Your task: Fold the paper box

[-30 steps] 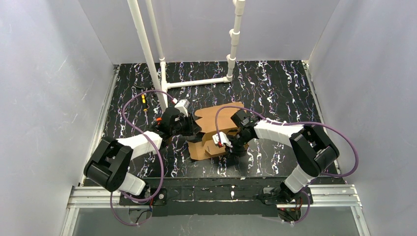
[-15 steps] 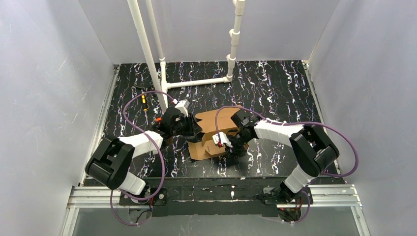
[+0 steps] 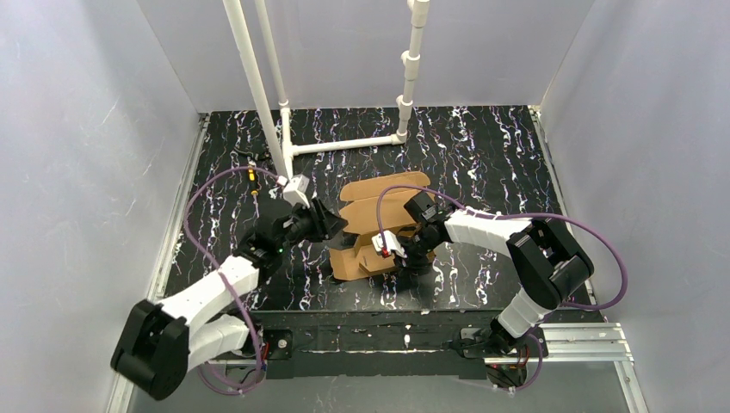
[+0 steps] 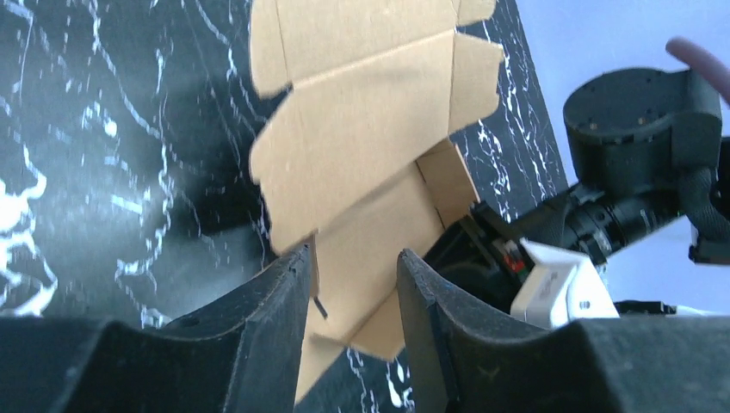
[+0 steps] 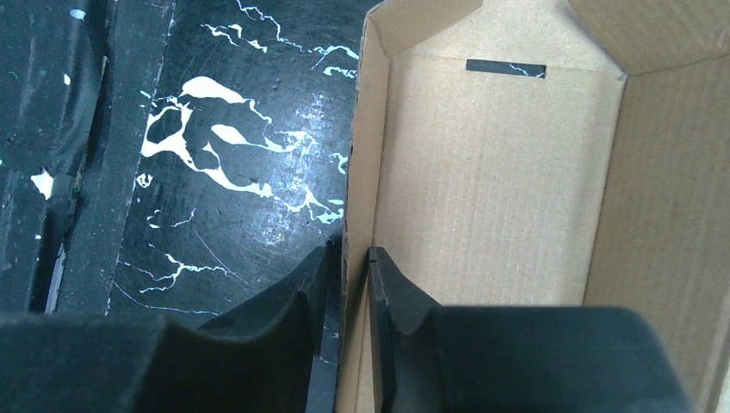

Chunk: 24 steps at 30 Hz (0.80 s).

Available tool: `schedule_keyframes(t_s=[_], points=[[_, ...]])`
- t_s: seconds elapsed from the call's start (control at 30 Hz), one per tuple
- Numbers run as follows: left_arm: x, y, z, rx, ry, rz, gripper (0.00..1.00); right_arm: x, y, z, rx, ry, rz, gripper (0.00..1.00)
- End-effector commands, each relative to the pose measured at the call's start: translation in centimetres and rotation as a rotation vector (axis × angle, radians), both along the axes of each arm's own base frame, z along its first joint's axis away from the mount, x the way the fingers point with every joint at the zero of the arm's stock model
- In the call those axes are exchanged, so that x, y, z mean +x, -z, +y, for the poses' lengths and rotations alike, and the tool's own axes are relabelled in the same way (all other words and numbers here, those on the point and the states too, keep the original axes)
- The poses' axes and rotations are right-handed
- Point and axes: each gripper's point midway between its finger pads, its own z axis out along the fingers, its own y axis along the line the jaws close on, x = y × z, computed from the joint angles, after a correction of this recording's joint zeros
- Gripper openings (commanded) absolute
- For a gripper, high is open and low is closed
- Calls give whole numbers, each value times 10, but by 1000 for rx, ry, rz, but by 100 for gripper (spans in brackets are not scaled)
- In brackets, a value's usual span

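The paper box (image 3: pixel 379 225) is brown cardboard, partly folded, lying mid-table with its lid flaps spread toward the back. My left gripper (image 3: pixel 331 225) is at its left side. In the left wrist view its fingers (image 4: pixel 353 258) stand apart, with a flap of the paper box (image 4: pixel 361 146) showing between and beyond them; the flap's edge lies by the left finger. My right gripper (image 5: pixel 351 251) is shut on the upright side wall of the paper box (image 5: pixel 482 163), one finger outside and one inside. From above, the right gripper (image 3: pixel 408 261) is at the box's near right corner.
A white pipe frame (image 3: pixel 284 129) stands at the back left, with another pipe (image 3: pixel 408 82) behind the box. Small yellow and orange bits (image 3: pixel 250 175) lie near the left pipe. Grey walls close in the black marbled table (image 3: pixel 491 155). The right arm's wrist (image 4: pixel 641 129) is close to the left gripper.
My left jaws have opened and let go of the flap. The left arm has moved up. The right gripper has kept its hold and not moved.
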Motion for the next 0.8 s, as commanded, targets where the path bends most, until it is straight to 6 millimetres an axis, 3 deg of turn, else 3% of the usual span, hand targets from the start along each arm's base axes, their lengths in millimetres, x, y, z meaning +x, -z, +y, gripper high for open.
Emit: schedule_keyframes(t_s=[0.0,0.23,0.53,0.63,0.77], points=[[-36,24,24,27,-35,111,39,8,-8,8,24,8,-3,31],[-81,55,51,30,-103,255,47,7,-7,9,25,8,6,31],[-86,83,40,-13,-117,433,60,7,-6,9,21,10,9,31],[-88,94,34,1,-100,502,58,8,-6,9,20,13,11,31],[-86,92,29,-7,-92,509,41,7,-5,9,18,12,11,31]])
